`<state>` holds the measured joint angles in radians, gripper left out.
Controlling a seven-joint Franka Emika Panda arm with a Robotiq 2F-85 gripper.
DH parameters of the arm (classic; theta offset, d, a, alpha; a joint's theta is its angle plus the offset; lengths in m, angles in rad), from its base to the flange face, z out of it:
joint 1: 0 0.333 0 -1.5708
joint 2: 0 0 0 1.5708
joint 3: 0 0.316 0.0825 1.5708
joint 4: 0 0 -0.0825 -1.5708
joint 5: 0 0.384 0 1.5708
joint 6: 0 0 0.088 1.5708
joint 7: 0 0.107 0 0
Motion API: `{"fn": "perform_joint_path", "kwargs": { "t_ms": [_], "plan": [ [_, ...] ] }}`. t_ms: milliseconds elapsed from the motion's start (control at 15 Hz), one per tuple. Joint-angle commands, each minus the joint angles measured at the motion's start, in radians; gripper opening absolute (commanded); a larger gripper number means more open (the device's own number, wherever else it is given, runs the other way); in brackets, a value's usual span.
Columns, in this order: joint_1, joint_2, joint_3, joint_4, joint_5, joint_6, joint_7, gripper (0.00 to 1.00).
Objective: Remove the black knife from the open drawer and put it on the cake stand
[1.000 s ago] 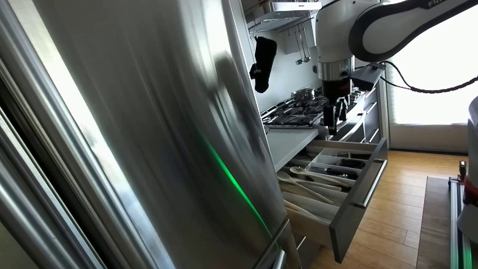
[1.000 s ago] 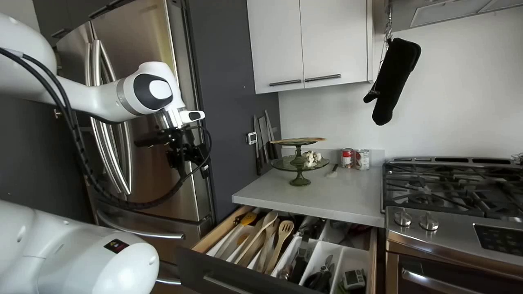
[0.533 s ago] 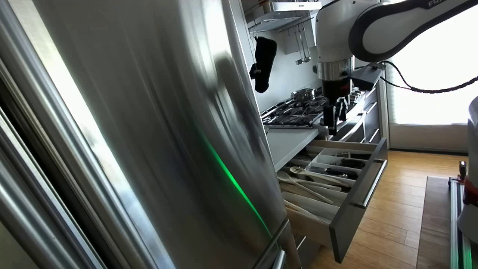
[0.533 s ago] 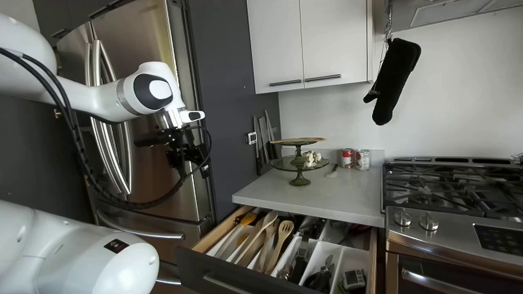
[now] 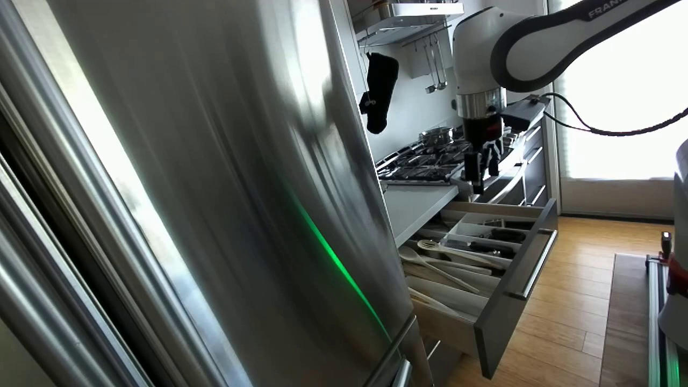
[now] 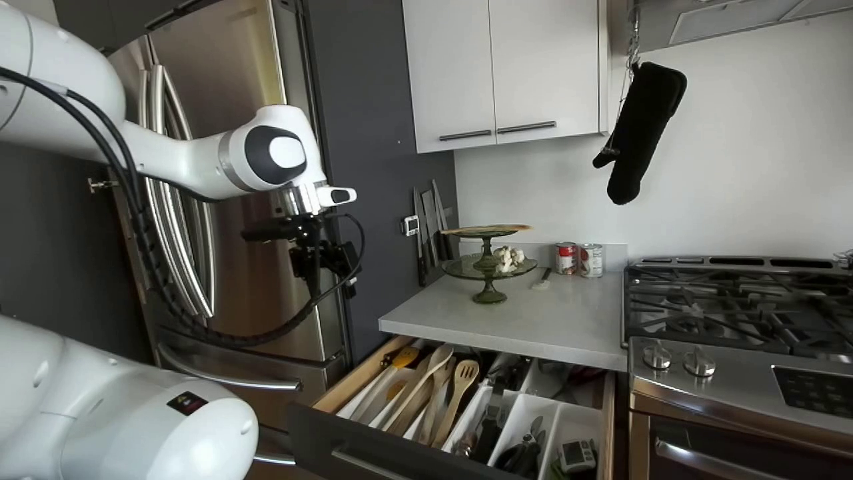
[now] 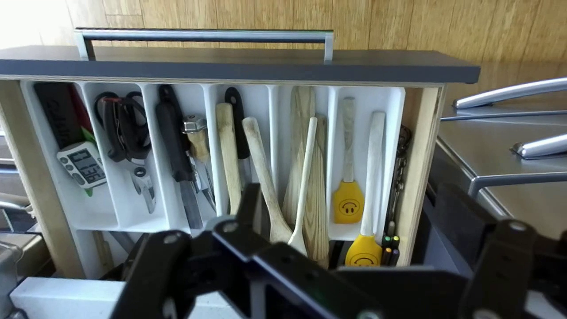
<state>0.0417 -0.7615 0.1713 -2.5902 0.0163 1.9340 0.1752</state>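
Note:
The open drawer (image 5: 516, 301) holds a pale divided tray; its dark front also shows in an exterior view (image 6: 400, 443) and the wrist view (image 7: 239, 71). The black knife (image 7: 175, 141) lies in a tray compartment, handle toward the drawer front; its black handle shows in both exterior views (image 5: 492, 249) (image 6: 490, 430). The green two-tier cake stand (image 6: 490, 293) stands on the counter in an exterior view; it is out of view elsewhere. My gripper (image 7: 356, 212) is open and empty, high above the drawer, near the fridge side in one exterior view (image 5: 481, 174) (image 6: 326, 267).
The steel fridge (image 6: 246, 280) stands beside the arm. The counter (image 6: 526, 323) overhangs the drawer's back. Two cans (image 6: 578, 260) and a gas stove (image 6: 720, 307) are nearby. Scissors (image 7: 124, 128), wooden spoons (image 7: 266, 177) and yellow spatulas (image 7: 349, 204) fill other compartments.
In the last half second my arm and gripper have shifted a little toward the counter side, rightward in an exterior view. The drawer and its contents have not moved.

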Motion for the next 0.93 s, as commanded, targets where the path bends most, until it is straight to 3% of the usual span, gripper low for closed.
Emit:
{"fn": "perform_joint_path", "kwargs": {
  "t_ms": [0, 533, 867],
  "plan": [
    [-0.040, 0.085, -0.077, -0.015, -0.046, 0.091, -0.066, 1.00],
    [-0.127, 0.354, -0.200, -0.024, -0.187, 0.397, -0.229, 1.00],
    [-0.143, 0.532, -0.256, -0.002, -0.180, 0.502, -0.308, 1.00]
  ]
}}
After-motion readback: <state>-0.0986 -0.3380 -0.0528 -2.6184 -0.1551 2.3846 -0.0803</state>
